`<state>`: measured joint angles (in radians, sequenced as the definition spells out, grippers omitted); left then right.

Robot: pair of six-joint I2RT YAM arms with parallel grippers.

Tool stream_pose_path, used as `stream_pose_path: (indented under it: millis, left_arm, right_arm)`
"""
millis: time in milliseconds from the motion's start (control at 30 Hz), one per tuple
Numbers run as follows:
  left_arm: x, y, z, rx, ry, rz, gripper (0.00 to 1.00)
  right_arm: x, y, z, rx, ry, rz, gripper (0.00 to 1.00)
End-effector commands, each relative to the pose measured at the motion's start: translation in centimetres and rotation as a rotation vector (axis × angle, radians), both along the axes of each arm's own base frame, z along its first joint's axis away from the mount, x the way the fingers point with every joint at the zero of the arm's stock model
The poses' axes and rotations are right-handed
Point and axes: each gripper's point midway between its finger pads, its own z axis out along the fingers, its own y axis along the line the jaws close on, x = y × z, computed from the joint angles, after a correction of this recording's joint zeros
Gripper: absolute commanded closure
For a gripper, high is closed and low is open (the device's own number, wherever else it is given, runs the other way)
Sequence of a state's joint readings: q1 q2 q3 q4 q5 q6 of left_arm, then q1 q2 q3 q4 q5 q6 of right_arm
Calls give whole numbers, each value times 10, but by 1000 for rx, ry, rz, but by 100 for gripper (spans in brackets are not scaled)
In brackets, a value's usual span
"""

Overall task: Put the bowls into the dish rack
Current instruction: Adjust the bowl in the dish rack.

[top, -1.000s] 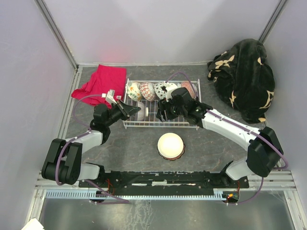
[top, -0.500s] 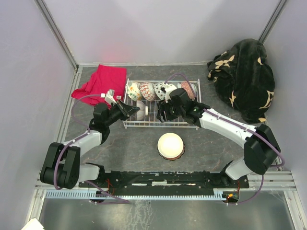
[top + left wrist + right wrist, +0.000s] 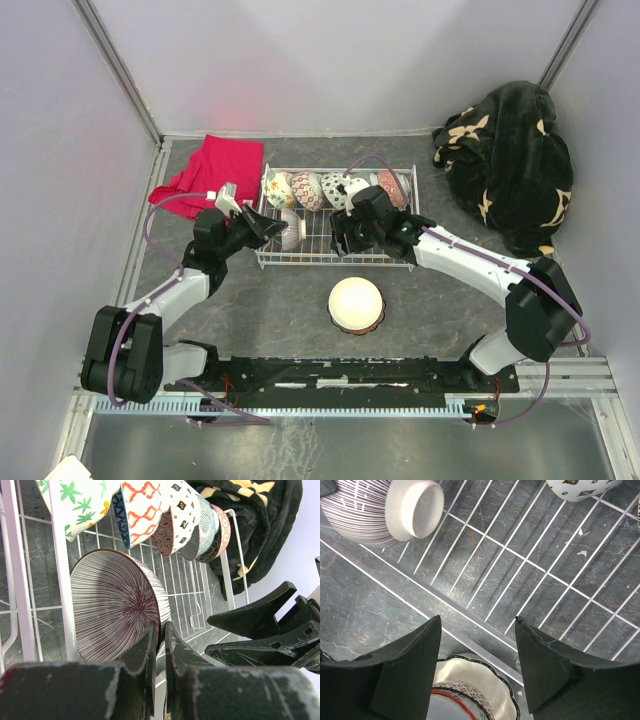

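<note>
At dish rack (image 3: 318, 243) front | left end effector (image 3: 161, 631) nearly closed at striped bowl (image 3: 115, 610) rim (grip unclear)

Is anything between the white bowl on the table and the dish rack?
Nothing visible. The white bowl sits on the table just before the dish rack; only its low near wall must be cleared. The right gripper hovers open above that wall; the floor beside the striped bowl is free.

Grey marbled table (image 3: 290, 312) with dish rack (image 3: 300, 262), red cloth (image 3: 210, 170), dark blanket (image 3: 510, 170) (gold-patterned), upright cream bowl (image 3: 356, 301).
</note>
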<state>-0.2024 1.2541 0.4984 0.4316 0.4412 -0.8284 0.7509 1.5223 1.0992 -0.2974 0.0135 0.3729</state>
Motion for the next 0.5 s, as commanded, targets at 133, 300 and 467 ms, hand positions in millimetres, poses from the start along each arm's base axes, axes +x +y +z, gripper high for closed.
stream_pose_path:
  millis: [133,300,467]
  left_arm:
    - [-58,49,-116,310,410,85,86]
    - [-58,55,-113,332,408,109,86]
    - [-59,60,-113,354,411,135,86]
  right_arm:
    - [11,3,18,13,-51,-22,31]
    - [12,1,18,7,-52,-30,31]
    - [12,-1,18,-3,-53,-31,31]
